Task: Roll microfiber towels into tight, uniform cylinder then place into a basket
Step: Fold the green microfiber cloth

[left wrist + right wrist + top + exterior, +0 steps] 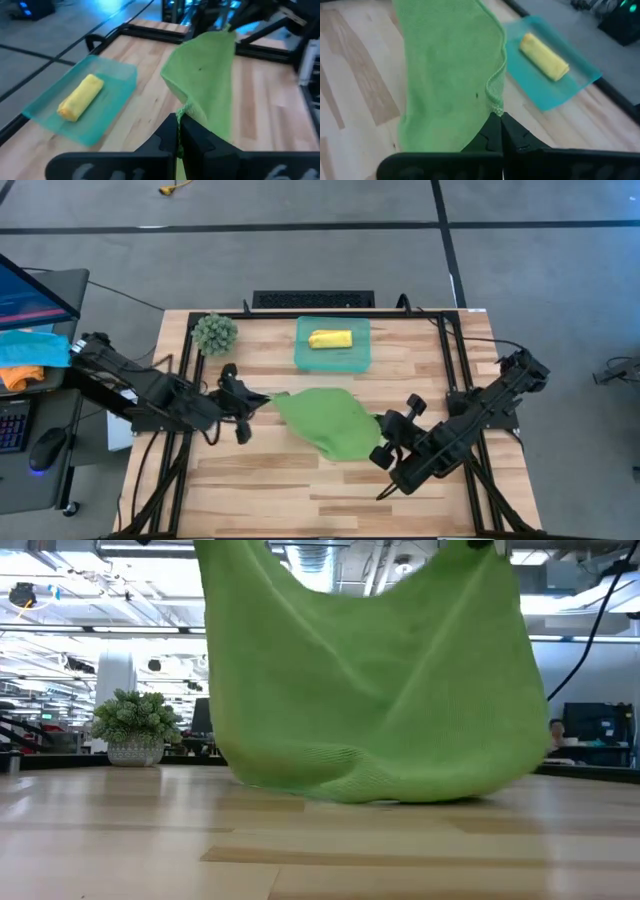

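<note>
Green towel [325, 421] slung mid-desk between left claw [252, 402] and right claw [385, 432], each clamped on a corner, belly sagging to the wood, long axis left-right; basket [333, 358] with yellow roll [330, 339] just beyond.

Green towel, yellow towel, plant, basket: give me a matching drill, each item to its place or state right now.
Items:
1. green towel
2. yellow towel
3. plant
4. basket

States:
A. rolled, lying in the basket
B. at the table's far left corner
C. hanging between both hands, lower edge on the table
D. at the table's far edge, middle

Pairs: 1-C, 2-A, 3-B, 4-D
</note>
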Robot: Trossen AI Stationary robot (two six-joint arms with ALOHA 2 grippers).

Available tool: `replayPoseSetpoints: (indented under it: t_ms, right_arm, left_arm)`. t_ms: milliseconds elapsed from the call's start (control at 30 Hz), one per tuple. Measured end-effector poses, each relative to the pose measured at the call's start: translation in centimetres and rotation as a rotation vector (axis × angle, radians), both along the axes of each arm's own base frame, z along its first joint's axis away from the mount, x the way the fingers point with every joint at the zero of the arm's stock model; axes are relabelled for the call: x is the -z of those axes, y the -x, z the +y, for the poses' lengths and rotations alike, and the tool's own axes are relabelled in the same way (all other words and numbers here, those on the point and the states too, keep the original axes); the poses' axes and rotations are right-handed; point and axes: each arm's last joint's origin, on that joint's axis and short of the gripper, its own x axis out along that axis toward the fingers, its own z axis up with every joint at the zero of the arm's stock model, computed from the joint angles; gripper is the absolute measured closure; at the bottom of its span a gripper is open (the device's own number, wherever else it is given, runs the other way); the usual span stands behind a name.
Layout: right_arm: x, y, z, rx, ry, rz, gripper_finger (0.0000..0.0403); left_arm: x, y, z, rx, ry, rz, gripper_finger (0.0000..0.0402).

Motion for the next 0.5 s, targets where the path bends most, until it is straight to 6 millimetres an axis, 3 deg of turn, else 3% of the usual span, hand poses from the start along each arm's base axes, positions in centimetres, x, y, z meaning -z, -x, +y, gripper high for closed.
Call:
replayPoseSetpoints:
  t_ms: [167,500]
  right_arm:
    - [-2.2,0.6,0.3,-0.021,0.040,-0.031,0.0400]
    - [-5.1,1.4,1.2,-0.076,0.070,-0.104,0.0399]
  left_arm:
    - [-1.5,1.9,0.8,0.038,0.070,-0.067,0.0401]
    - [-3.8,4.1,1.4,0.190,0.371,-0.211,0.0401]
